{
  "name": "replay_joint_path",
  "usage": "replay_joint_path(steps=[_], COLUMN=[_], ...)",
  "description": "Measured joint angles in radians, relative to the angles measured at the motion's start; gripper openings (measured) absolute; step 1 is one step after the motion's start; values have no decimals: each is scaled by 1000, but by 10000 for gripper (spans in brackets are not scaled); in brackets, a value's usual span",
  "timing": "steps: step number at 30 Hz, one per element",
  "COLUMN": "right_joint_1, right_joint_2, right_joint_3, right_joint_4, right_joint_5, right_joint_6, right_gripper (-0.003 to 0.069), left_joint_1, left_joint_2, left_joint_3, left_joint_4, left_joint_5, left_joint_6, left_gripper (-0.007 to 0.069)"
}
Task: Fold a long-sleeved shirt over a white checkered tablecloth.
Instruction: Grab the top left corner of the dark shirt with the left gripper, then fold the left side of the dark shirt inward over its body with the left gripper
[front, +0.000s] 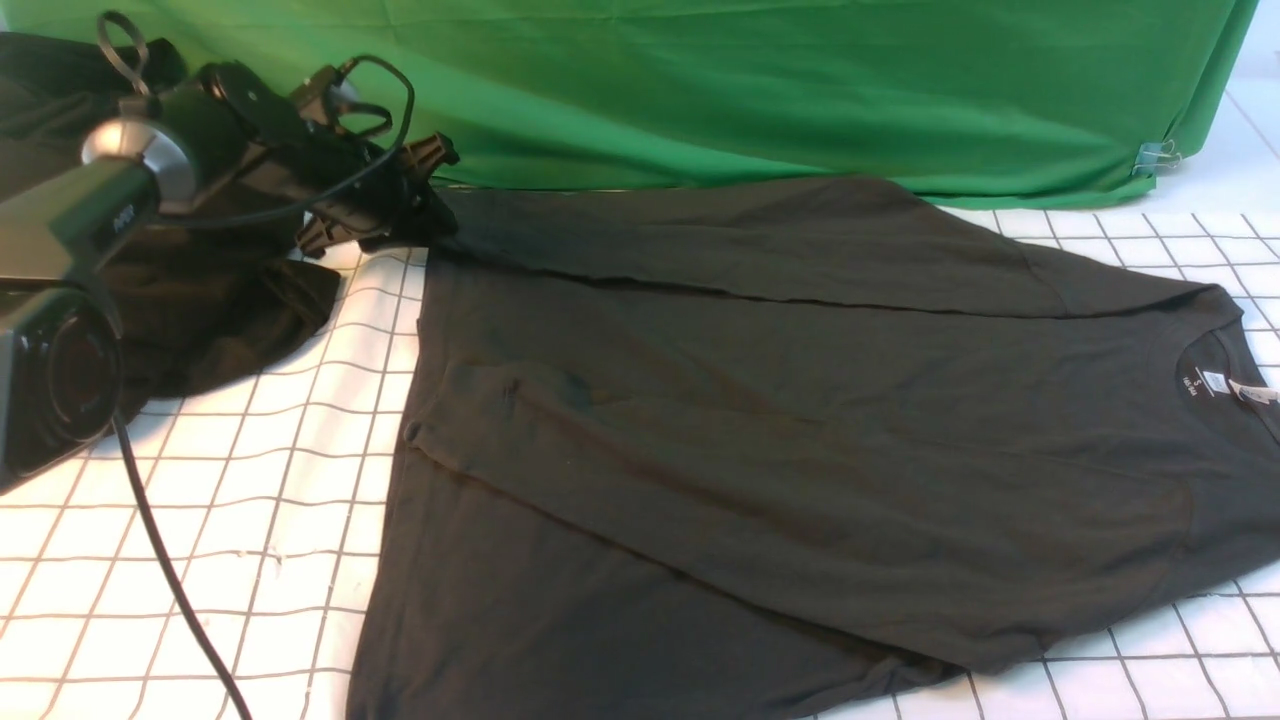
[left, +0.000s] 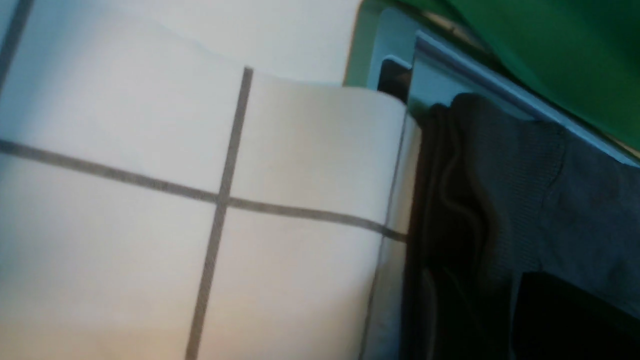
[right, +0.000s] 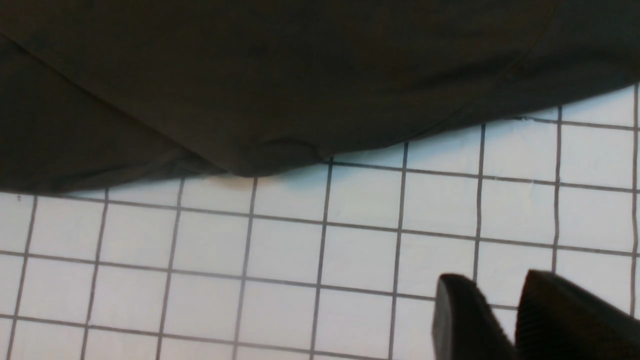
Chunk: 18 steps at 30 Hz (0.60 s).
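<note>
black long-sleeved shirt (front: 760, 430) lies flat, sleeves folded across, on the white checkered tablecloth (front: 200, 520).

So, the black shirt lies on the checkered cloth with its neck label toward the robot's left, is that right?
Not quite: the long-sleeved shirt lies on the white checkered tablecloth, but its neck label is toward the robot's right, as the front view shows.

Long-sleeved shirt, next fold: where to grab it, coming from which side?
Probably the hem, near its ends, coming from the robot's left over the bare white checkered tablecloth. The long-sleeved shirt lies flat, collar to the right, sleeves apparently folded in over the body, so the hem is the free straight edge to lift toward the collar.
</note>
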<state>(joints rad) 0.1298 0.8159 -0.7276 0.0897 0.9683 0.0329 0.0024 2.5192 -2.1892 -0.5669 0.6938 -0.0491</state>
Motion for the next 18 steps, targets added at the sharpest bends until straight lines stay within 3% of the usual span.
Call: replay_joint_path(steps=[4, 12, 18], right_joint_1=[0, 0, 0], right_joint_2=[0, 0, 0], right_joint_3=[0, 0, 0], right_joint_4=[0, 0, 0], right_joint_5=[1, 3, 29], right_joint_6=[0, 0, 16], right_gripper=[169, 175, 180], left_joint_1=[1, 1, 8], left_joint_2=[2, -106, -194], left_joint_3=[0, -2, -3], left_joint_4=[-25, -15, -20], left_joint_5=[4, 19, 171], left_joint_6=[10, 43, 49], left_gripper=[33, 24, 24])
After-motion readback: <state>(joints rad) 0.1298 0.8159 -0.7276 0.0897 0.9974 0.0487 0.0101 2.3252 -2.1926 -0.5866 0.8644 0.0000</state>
